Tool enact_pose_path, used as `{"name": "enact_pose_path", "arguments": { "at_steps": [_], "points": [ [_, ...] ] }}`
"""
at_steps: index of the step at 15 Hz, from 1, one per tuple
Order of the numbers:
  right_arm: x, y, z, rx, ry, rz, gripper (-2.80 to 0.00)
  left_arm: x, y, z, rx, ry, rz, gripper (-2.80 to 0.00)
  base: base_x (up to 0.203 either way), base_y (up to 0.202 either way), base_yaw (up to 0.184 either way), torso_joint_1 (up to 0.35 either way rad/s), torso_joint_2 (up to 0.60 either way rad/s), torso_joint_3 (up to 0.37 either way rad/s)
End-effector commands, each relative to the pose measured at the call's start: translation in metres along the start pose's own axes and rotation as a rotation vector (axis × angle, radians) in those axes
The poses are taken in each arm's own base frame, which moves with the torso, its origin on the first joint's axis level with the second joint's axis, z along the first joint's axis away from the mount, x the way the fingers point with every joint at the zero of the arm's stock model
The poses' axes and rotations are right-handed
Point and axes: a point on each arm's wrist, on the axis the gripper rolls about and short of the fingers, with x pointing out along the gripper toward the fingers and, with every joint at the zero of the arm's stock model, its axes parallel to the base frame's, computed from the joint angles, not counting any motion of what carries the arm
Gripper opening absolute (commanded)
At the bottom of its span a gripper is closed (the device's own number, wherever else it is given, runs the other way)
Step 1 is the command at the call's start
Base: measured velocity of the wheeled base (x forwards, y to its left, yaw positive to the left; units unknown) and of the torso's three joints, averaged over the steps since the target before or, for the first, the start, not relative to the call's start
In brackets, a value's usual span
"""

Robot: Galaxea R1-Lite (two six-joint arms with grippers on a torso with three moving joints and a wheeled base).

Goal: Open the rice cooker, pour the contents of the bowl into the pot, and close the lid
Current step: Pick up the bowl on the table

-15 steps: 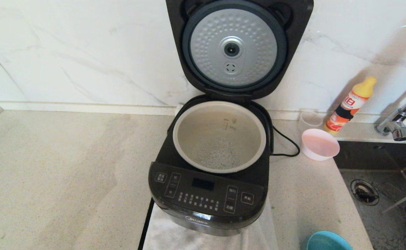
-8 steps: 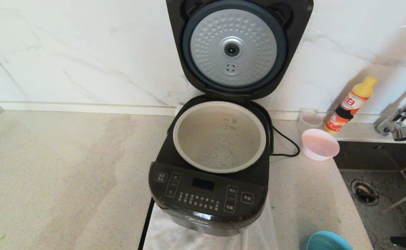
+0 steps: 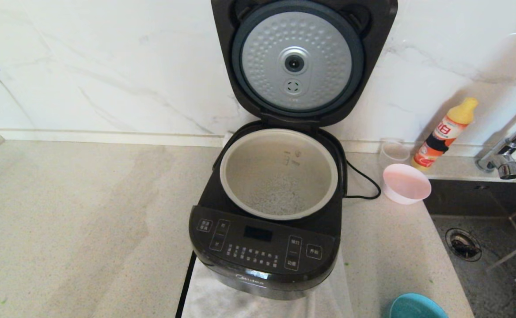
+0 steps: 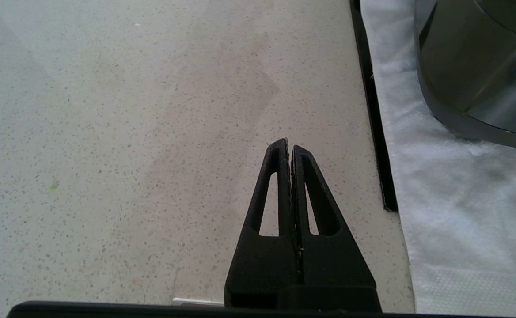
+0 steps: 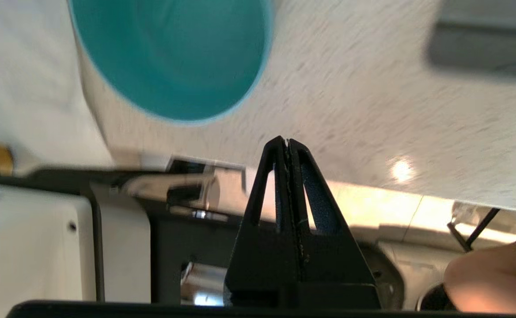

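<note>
I see the glossy black rice cooker (image 3: 264, 238) with its hinged lid (image 3: 302, 62) upright; both the left gripper (image 4: 289, 148) and right gripper (image 5: 286, 142) are pinched closed, empty. Pushing the lid clumsily could shove the cooker off its white towel (image 4: 452, 185).

A speckled beige countertop (image 3: 85, 229) meets a white marble wall (image 3: 108, 66), with a steel sink (image 3: 483, 247) at right.

left gripper (image 4: 290, 148) closed, empty | over speckled counter (image 4: 130, 132) | rice cooker (image 4: 479, 70) on white cloth (image 4: 452, 198) nearby
</note>
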Motion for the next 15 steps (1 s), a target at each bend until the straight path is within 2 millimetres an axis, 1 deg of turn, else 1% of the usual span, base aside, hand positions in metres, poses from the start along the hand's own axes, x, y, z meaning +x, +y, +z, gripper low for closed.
{"name": "enact_pose_path", "arguments": {
  "at_steps": [1,4,5,9,11,13,15],
  "points": [
    [0.011,0.003,-0.003,0.003,0.075,0.023,-2.8,0.0,0.0,0.0,0.0,0.003,0.0,-2.8,0.0,0.0,0.0,0.0,0.0,0.0],
    [0.016,0.012,-0.002,0.016,0.108,0.055,-2.8,0.0,0.0,0.0,0.0,0.003,0.0,-2.8,0.0,0.0,0.0,0.0,0.0,0.0],
    [0.019,0.014,-0.002,0.007,0.109,0.06,0.0,0.0,0.0,0.0,0.0,0.003,0.0,-2.8,0.0,0.0,0.0,0.0,0.0,0.0],
    [0.037,0.017,-0.005,-0.017,0.157,0.058,0.0,0.0,0.0,0.0,0.0,0.002,0.0,-2.8,0.0,0.0,0.0,0.0,0.0,0.0],
    [0.049,0.017,-0.002,-0.02,0.119,0.043,0.0,0.0,0.0,0.0,0.0,0.002,0.0,-2.8,0.0,0.0,0.0,0.0,0.0,0.0],
    [0.052,0.016,0.003,-0.019,0.062,0.013,0.0,0.0,0.0,0.0,0.0,0.003,0.0,-2.8,0.0,0.0,0.0,0.0,0.0,0.0],
    [0.051,0.017,0.01,-0.02,0.023,0.003,0.0,0.0,0.0,0.0,0.0,0.003,0.0,-2.8,0.0,0.0,0.0,0.0,0.0,0.0]
  ]
}}
